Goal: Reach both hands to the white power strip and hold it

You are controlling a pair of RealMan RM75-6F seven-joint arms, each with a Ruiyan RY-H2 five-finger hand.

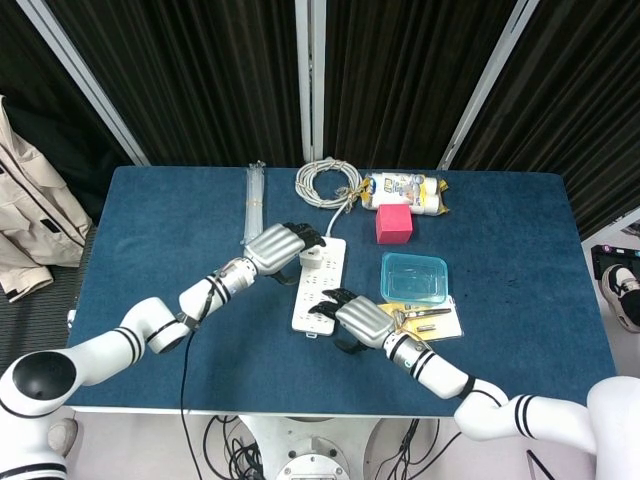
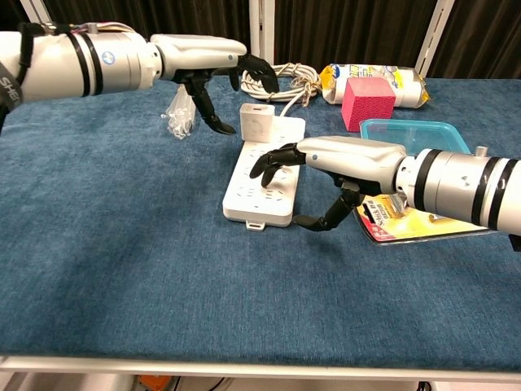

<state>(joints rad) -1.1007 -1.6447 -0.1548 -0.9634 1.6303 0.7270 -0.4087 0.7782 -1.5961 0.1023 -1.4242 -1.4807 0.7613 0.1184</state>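
Observation:
The white power strip [image 1: 317, 290] [image 2: 262, 177] lies lengthwise mid-table, with a white plug block [image 2: 257, 122] at its far end. My left hand [image 1: 282, 243] [image 2: 213, 65] hovers over that far end, fingers spread above the plug block and thumb hanging down at its left side. My right hand [image 1: 352, 314] [image 2: 335, 157] is at the near half. Its dark fingertips [image 2: 267, 165] reach over the strip's top and its thumb sits low beside the strip's near right edge. Neither hand visibly grips the strip.
A coiled white cable [image 1: 326, 180] [image 2: 282, 79] runs from the strip's far end. A clear wrapped bundle [image 1: 254, 206] [image 2: 182, 104] lies to the left. To the right are a pink cube [image 1: 393, 223] [image 2: 367, 98], a teal container [image 1: 414, 276] [image 2: 411, 130], a yellow card pack [image 2: 431, 220] and a snack pack [image 1: 405, 190].

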